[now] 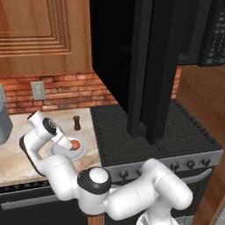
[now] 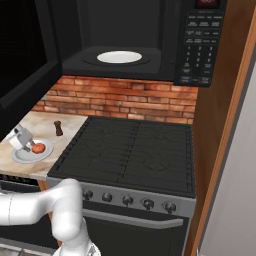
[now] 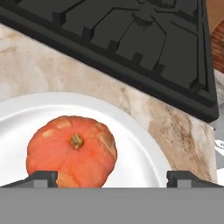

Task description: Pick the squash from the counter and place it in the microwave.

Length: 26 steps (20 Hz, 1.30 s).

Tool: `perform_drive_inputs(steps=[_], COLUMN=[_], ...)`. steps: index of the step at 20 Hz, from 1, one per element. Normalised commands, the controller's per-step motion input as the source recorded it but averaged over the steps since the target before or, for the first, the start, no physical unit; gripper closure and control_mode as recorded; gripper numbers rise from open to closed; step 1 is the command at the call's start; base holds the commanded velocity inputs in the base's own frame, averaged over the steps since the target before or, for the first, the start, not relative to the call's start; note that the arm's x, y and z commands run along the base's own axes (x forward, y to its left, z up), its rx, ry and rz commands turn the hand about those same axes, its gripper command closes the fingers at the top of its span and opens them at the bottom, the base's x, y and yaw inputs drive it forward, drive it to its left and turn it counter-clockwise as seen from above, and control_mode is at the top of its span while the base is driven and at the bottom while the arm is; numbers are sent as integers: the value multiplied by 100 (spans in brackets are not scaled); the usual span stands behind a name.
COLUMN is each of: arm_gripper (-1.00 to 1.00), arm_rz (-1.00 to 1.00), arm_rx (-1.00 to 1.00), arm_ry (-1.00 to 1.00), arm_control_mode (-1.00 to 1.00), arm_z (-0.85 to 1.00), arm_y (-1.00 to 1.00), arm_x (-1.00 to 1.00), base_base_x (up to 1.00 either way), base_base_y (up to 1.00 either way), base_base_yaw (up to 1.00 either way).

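Note:
The squash, a small orange-red lump with a brown stem, lies on a grey-white plate on the marble counter. My gripper is open just over it. Its fingertips stand wide apart, the squash close by the left one and a gap to the right one. From the base, the gripper hangs at the squash over the plate. The microwave hangs above the stove, its door swung open, a white plate inside.
A dark brown pepper mill stands behind the plate near the brick wall. The black stove top borders the counter on the right. The open microwave door juts out over the stove's left part. The button panel is on the microwave's right.

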Motion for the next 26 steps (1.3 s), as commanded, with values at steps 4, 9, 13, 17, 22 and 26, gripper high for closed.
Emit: perform_drive_inputs(steps=[4,9,13,17,22,26], arm_gripper=[-100,-100,-100,-100,-100,-100], arm_rz=[1,2,2,4,3,3], arm_rx=[0,0,0,0,0,0], arm_ry=[-15,-19,-16,-13,-1,0], arm_control_mode=[-100,-100,-100,-100,-100,-100], arm_z=[-12,0,0,0,-13,-16], arm_y=[-23,-23,-28,-24,-10,-6], arm_x=[-6,-2,1,6,18,26], base_base_x=[0,0,0,0,0,0], base_base_y=[0,0,0,0,0,0], base_base_yaw=[0,0,0,0,0,0])
